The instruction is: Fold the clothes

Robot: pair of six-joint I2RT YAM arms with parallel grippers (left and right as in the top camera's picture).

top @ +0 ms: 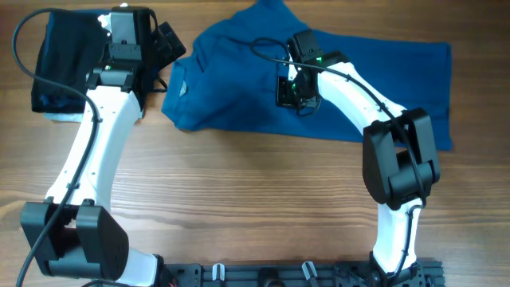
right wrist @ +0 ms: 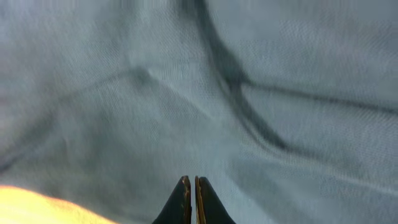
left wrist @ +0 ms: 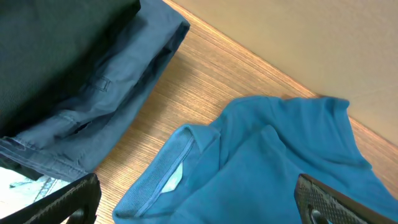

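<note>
Two grippers, in opposite states. Right gripper (top: pixel 296 89) clenched tight, low over the middle of the polo shirt (top: pixel 231 88), fingertips (right wrist: pixel 180 205) pressed together in the right wrist view with only blue cloth beyond. Hard to tell there about any fabric caught between the tips: possibly a thin fold, possibly nothing. Left gripper (top: pixel 166 41) fully released, holding nothing, hanging near the collar (left wrist: pixel 163 177) and just beside the folded dark garments (top: pixel 64 64).

Polo shirt lying spread and wrinkled across the far middle of the table (top: pixel 239 199), collar end toward the left, not yet folded.

Main risks from here, as a judgement only:
- **Weak pinch:** lifting with an empty or weak grip, so cloth slipping out and the fold lost halfway.
- **Top layer only:** pinching just the upper layer in the middle, so the shirt rising as a tent instead of bending along a clean line, with more wrinkles.
- **Sideways drag:** pulling the soft fabric toward the left, pushing the collar into the dark pile.
- **Wrong garment:** with the left arm so near that pile, snagging it when closing.

Safer with a slow lift and a check of the grip first.
</note>
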